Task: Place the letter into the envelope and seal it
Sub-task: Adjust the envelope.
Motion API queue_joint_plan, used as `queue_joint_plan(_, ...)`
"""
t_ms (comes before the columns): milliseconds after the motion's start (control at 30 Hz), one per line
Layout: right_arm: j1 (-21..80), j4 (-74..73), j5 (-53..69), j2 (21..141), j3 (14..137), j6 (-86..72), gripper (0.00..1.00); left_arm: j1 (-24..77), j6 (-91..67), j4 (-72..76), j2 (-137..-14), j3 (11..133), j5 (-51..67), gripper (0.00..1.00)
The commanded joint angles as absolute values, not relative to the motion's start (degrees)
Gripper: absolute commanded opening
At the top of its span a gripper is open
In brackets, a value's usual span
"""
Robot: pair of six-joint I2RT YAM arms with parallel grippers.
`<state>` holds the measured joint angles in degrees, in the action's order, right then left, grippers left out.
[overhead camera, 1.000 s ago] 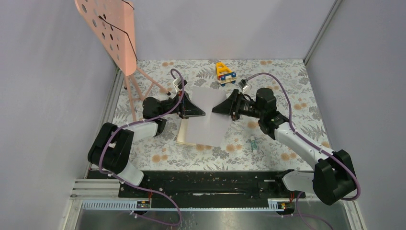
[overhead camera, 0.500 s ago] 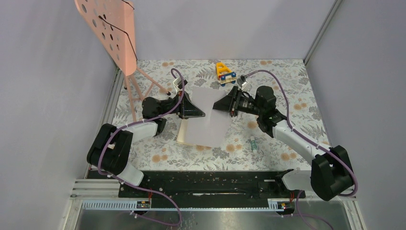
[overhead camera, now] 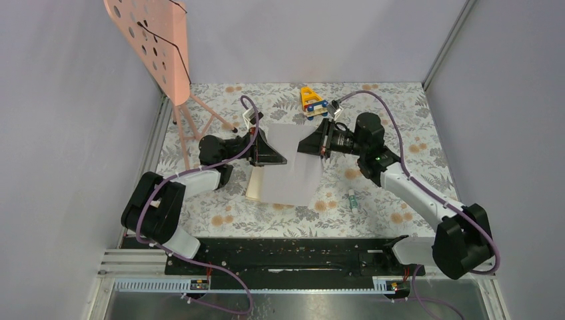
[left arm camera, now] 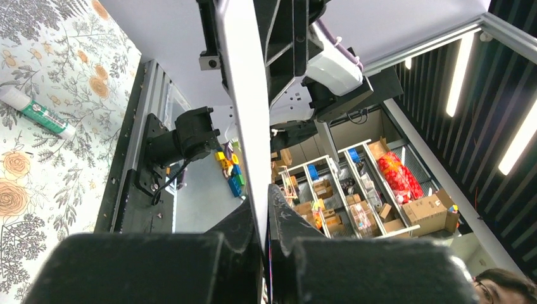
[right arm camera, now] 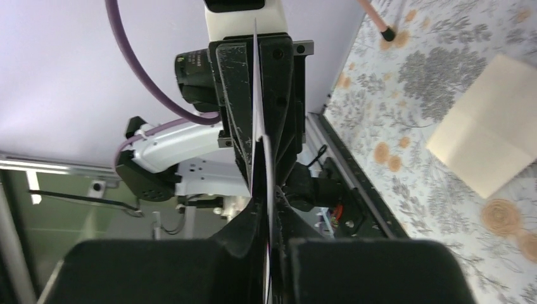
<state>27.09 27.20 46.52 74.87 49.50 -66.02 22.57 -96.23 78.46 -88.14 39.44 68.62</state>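
The letter (overhead camera: 294,175), a plain grey-lilac sheet, hangs above the table between both arms. My left gripper (overhead camera: 282,160) is shut on its left edge and my right gripper (overhead camera: 302,148) is shut on its right edge. In the left wrist view the letter (left arm camera: 244,107) runs edge-on as a pale strip up from the left gripper (left arm camera: 266,212). In the right wrist view the letter (right arm camera: 256,95) is a thin line clamped in the right gripper (right arm camera: 267,190). The envelope (overhead camera: 253,187), tan and creased, lies flat on the table, partly hidden under the letter; the right wrist view shows the envelope (right arm camera: 491,142) too.
A glue stick (overhead camera: 352,200) lies on the floral table (overhead camera: 400,133) to the right of the envelope. A yellow toy (overhead camera: 313,101) stands at the back. A pink perforated stand (overhead camera: 153,40) on thin legs occupies the back left corner.
My right gripper has closed on the letter's right edge and risen a little. The letter's lower part has swung slightly right. The left gripper keeps its hold.
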Motion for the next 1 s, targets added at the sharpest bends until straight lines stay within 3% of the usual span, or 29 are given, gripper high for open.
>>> queue_joint_plan(0, 27.63, 5.09, 40.83, 71.55, 55.43, -52.08, 0.00, 23.73, -95.80, 82.66, -87.51, 42.60, 70.80, 0.04)
queue_joint_plan(67, 27.45, 1.40, 40.54, 70.89, 55.53, -49.85, 0.06, 23.73, -95.80, 82.63, -87.34, 42.70, 70.77, 0.04)
queue_joint_plan(167, 27.25, 2.03, 41.95, 70.33, 54.30, -50.60, 0.25, 23.69, -95.89, 82.62, -87.56, 42.88, 71.03, 0.04)
queue_joint_plan(233, 26.80, 4.51, 43.10, 69.97, 52.94, -52.87, 0.26, 23.68, -95.89, 82.61, -87.64, 43.04, 71.31, 0.04)
queue_joint_plan(400, 24.15, 20.53, 47.60, 69.41, 47.42, -63.89, 0.19, 23.64, -95.89, 82.57, -87.17, 42.87, 72.11, 0.02)
queue_joint_plan(633, 24.08, 24.05, 49.14, 69.47, 47.47, -66.36, 0.18, 23.64, -95.80, 82.62, -87.13, 42.71, 71.83, 0.02)
queue_joint_plan(767, 24.08, 20.19, 47.89, 69.14, 47.92, -64.84, 0.00, 23.64, -95.72, 82.61, -87.19, 42.80, 71.88, 0.03)
queue_joint_plan(967, 23.99, -15.26, 34.12, 67.29, 58.05, -46.77, 0.00, 23.29, -94.08, 79.63, -87.19, 43.33, 72.10, 0.43)
